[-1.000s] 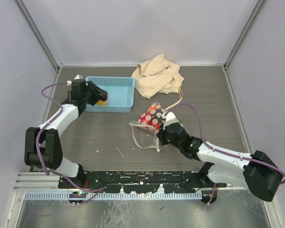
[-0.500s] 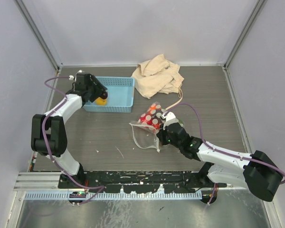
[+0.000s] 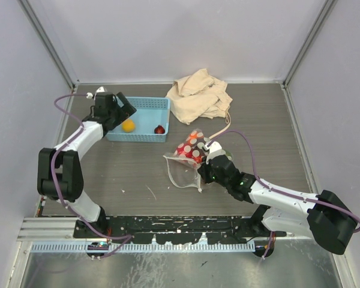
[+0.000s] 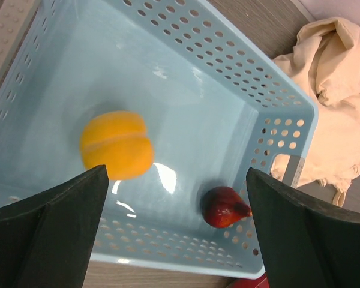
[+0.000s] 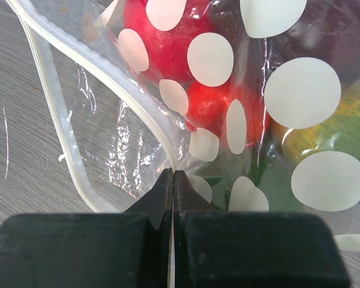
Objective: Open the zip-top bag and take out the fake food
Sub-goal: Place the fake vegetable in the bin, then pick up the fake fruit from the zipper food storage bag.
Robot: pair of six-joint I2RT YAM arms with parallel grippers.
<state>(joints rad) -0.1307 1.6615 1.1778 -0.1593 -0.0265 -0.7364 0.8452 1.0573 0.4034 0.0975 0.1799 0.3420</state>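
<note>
The zip-top bag (image 3: 188, 155) lies mid-table, clear with white dots, its mouth gaping toward the near left. Red, green and dark fake food (image 5: 168, 42) shows through the bag (image 5: 300, 90). My right gripper (image 5: 173, 175) is shut on the bag's white zip strip (image 5: 108, 69), and in the top view that gripper (image 3: 203, 173) sits at the bag's near edge. My left gripper (image 3: 123, 113) hangs open over the left part of the light blue basket (image 3: 150, 102), holding nothing. Below the left gripper (image 4: 175, 180) lie an orange fruit (image 4: 117, 144) and a maroon fruit (image 4: 223, 207) on the basket floor.
A beige cloth bag (image 3: 199, 95) is bunched at the back, just right of the basket; its cord trails toward the zip-top bag. In the left wrist view the cloth (image 4: 336, 84) lies beyond the basket's perforated wall (image 4: 276, 129). Grey walls close in three sides.
My left gripper has opened and drawn back toward the basket's far left, leaving the orange fruit on the basket floor. A maroon fruit now shows at the basket's right. The right arm has not moved.
</note>
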